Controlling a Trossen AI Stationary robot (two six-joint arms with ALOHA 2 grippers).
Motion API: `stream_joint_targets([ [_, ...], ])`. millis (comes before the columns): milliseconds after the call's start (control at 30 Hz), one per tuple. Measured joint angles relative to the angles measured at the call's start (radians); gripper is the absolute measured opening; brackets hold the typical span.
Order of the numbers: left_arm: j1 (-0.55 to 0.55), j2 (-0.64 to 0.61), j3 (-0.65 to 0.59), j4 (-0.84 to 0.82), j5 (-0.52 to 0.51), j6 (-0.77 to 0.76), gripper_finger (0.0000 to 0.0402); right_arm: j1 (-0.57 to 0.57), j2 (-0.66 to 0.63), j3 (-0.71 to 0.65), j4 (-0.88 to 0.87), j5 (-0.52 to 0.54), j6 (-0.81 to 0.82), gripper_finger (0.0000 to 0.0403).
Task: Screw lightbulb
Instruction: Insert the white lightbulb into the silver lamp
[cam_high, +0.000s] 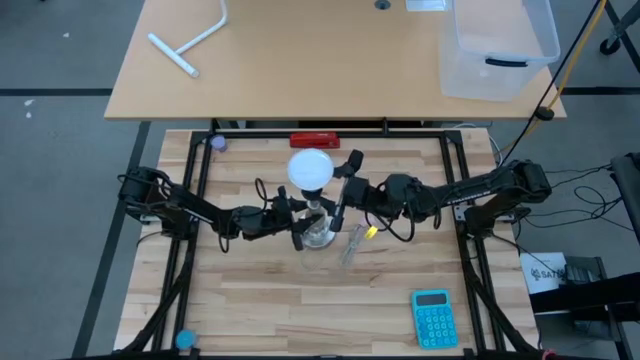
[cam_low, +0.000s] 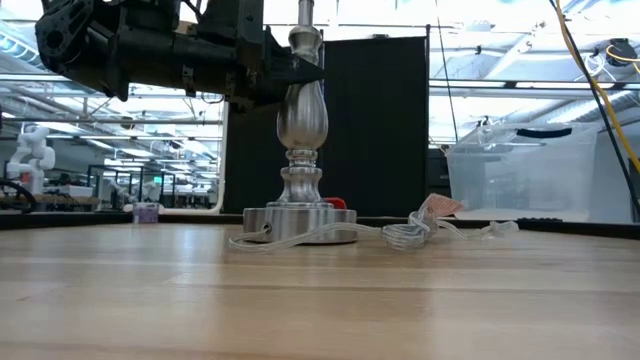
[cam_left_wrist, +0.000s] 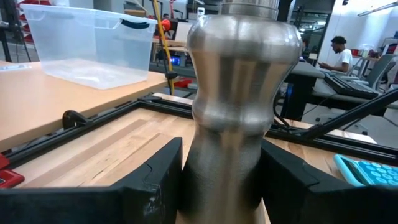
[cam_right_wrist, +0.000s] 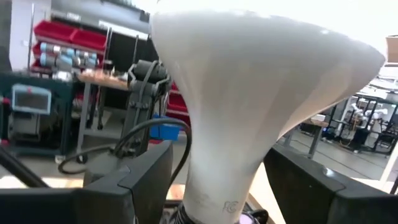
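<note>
The white lightbulb (cam_high: 311, 170) stands head up over the top of the silver lamp stand (cam_low: 302, 120), whose round foot (cam_low: 300, 222) rests on the wooden table. My right gripper (cam_high: 337, 196) comes from the table's right and is part open around the bulb's neck. My left gripper (cam_high: 298, 220) comes from the left and is shut on the stand (cam_left_wrist: 239, 93). The bulb is above the low view's top edge. Its screw base is hidden, so I cannot tell whether it sits in the socket. My left gripper pinches the stand's silver body at its narrow waist (cam_left_wrist: 221, 168) between its two fingers (cam_left_wrist: 152, 180), coming level from the table's left. The stand is upright with its foot on the table. My right gripper has its two fingers open around the bulb's tapering neck (cam_right_wrist: 214, 168), below the domed head, coming from the table's right. The bulb is head up above the stand.
The lamp's clear cord (cam_high: 352, 245) with a small switch lies on the table right of the foot. A teal calculator (cam_high: 432, 318) lies near right, a red object (cam_high: 314, 140) at the far edge. A clear bin (cam_high: 500, 45) and a white pipe piece (cam_high: 190, 40) are on the far table.
</note>
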Motion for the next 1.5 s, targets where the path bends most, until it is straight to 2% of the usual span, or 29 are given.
stream_joint_targets([
  [267,0.001,0.003,-0.002,0.005,0.024,-0.02,0.0225,0.002,-0.1,0.0,-0.153,-0.006,-0.011,0.0242],
  [533,0.001,0.003,-0.003,0.029,0.019,-0.026,0.0232,0.002,-0.18,0.0,-0.324,-0.007,-0.035,0.0242],
  [867,-0.003,0.001,-0.002,0.045,0.026,-0.006,0.0233,0.016,-0.284,0.0,-0.662,-0.007,-0.043,0.0242],
  [1033,-0.026,-0.051,-0.001,0.04,0.032,0.022,0.0234,0.015,-0.297,0.0,-0.802,-0.006,0.001,0.0242],
  [1133,-0.049,-0.103,-0.001,0.005,0.031,0.069,0.0234,0.015,-0.289,0.0,-0.822,0.011,0.004,0.024],
  [1300,-0.091,-0.231,-0.001,-0.088,0.009,0.137,0.0233,0.014,-0.287,-0.023,-0.769,0.084,0.001,0.0202],
  [1500,-0.142,-0.411,0.0,-0.198,-0.082,0.252,0.0194,0.01,-0.287,-0.087,-0.558,0.114,-0.053,0.0101],
])
